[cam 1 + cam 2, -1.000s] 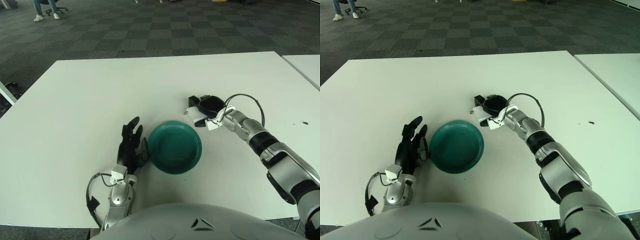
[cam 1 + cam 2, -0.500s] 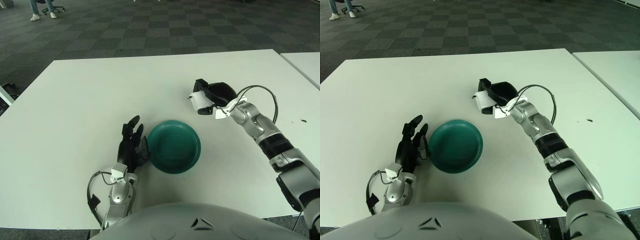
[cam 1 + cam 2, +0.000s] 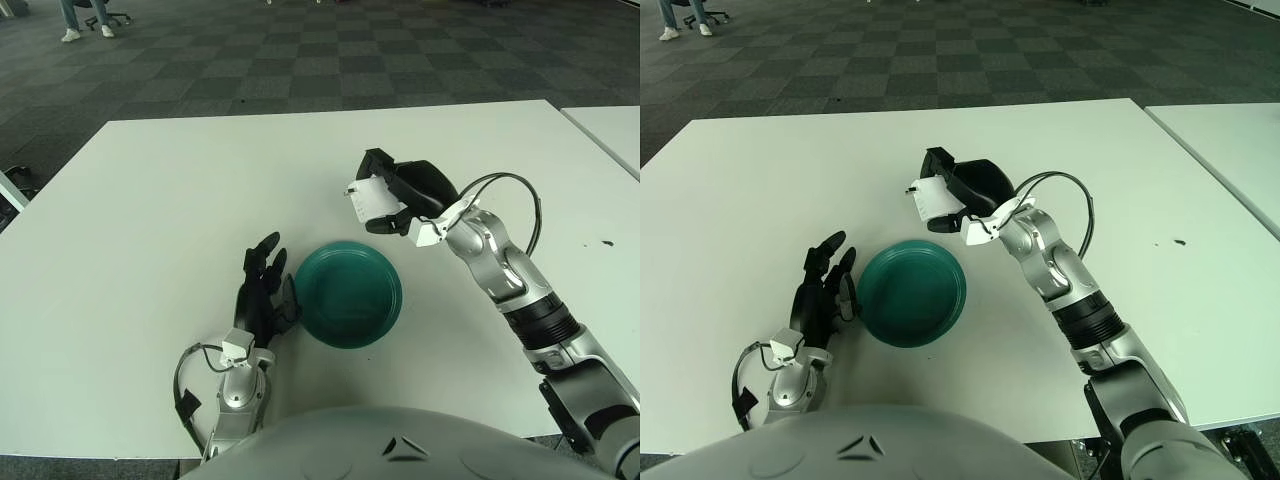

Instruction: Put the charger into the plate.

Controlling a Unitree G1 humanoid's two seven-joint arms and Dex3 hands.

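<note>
The right hand (image 3: 405, 195) is carrying the white charger (image 3: 371, 203) clamped in its dark fingers (image 3: 378, 164), clear of the surface (image 3: 150, 200). Compared with half a second ago, hand and charger are now sitting further left, and the charger is hanging just beyond the far rim of the green plate (image 3: 350, 293) rather than off to its far right. The plate is holding its place. The left hand (image 3: 263, 295) is showing just left of the plate, fingers spread, unchanged. The white surface is meeting a second white one at far right. Dark checkered carpet is filling the room beyond.
</note>
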